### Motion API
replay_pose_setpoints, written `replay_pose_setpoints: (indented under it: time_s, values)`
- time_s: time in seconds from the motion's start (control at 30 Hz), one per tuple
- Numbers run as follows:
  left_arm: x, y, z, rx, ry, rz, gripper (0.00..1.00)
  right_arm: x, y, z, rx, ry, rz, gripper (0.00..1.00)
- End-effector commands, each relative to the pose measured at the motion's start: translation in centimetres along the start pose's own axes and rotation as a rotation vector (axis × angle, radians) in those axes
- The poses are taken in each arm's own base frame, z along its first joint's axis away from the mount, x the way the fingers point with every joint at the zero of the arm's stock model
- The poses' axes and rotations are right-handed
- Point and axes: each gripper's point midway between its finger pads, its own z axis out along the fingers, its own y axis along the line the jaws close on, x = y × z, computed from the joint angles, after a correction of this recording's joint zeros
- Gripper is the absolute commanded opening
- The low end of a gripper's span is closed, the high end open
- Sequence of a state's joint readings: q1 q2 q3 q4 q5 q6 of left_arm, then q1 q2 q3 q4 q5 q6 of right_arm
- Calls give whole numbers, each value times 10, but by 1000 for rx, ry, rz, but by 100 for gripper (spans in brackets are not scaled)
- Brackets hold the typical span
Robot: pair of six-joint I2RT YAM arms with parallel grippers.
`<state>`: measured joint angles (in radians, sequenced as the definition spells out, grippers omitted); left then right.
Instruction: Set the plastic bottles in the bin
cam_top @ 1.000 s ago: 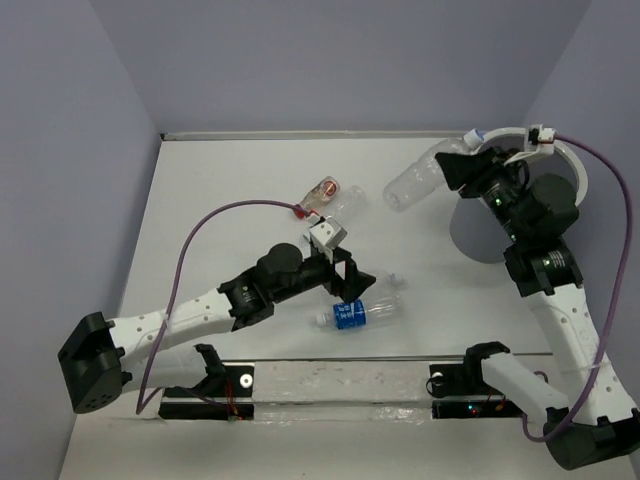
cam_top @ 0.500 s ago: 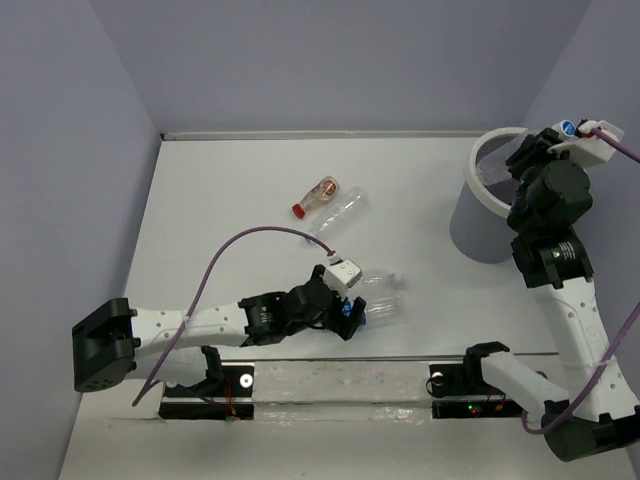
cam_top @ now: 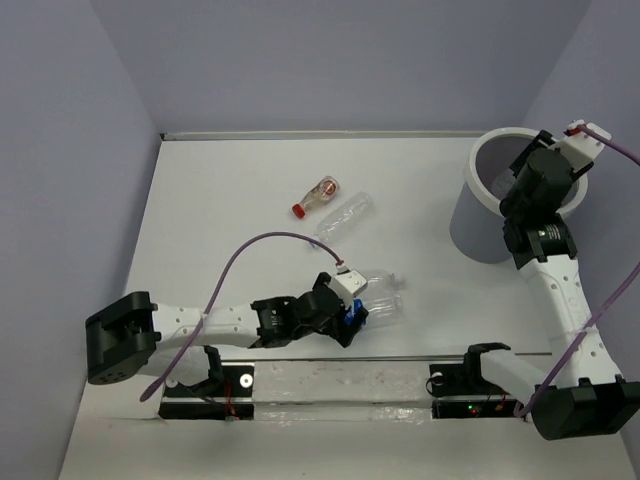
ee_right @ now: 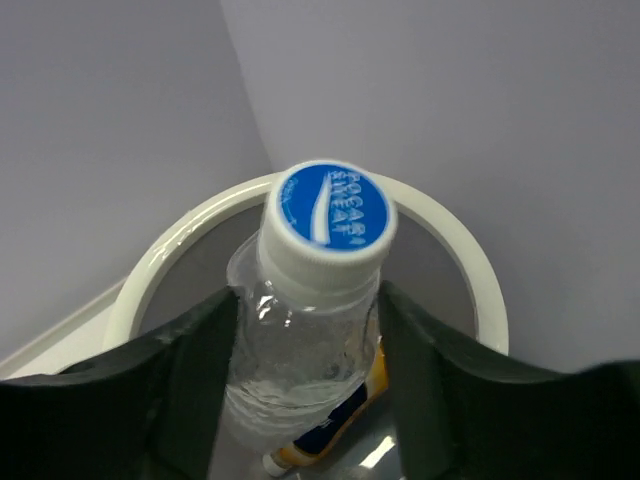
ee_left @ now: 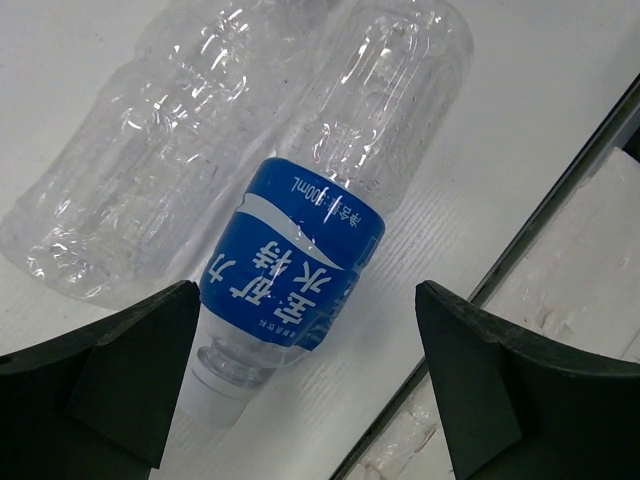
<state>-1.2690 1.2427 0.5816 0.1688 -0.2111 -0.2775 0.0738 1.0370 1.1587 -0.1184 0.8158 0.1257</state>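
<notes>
My right gripper (cam_top: 522,168) is above the grey, white-rimmed bin (cam_top: 478,158) at the far right. Between its fingers stands a clear bottle (ee_right: 305,350) with a blue-and-white cap. Both fingers lie against its sides with no visible gap. Under it, on the floor of the bin (ee_right: 462,262), lies an orange bottle (ee_right: 345,428). My left gripper (cam_top: 352,314) stands open low over a clear bottle with a blue label (ee_left: 295,270), whose white cap sits by the left finger (ee_left: 130,370). A plain clear bottle (ee_left: 150,170) lies beside it. A tiny red-capped bottle (cam_top: 318,194) and another clear bottle (cam_top: 346,214) lie mid-table.
A black rail (ee_left: 545,215) and a taped strip (cam_top: 340,378) run along the table's near edge, close to the labelled bottle. Grey walls close the table at the back and sides. Purple cables loop from both wrists.
My right gripper has swung from left of the bin to above it, carrying the clear bottle. My left gripper has moved nearer and lower, over the blue-labelled bottle.
</notes>
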Motion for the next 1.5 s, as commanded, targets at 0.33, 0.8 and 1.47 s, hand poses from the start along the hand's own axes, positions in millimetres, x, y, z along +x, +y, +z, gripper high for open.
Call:
replay_pose_setpoints:
  time_s: [0.33, 0.8, 1.47]
  values:
    - [7, -6, 22, -30, 33, 54, 99, -11, 28, -28, -255, 30, 251, 89]
    - [9, -26, 30, -11, 45, 81, 77, 105, 66, -149, -838, 441, 368, 91]
    - [-97, -72, -6, 91, -279, -74, 51, 111, 38, -254, -1160, 602, 310, 96]
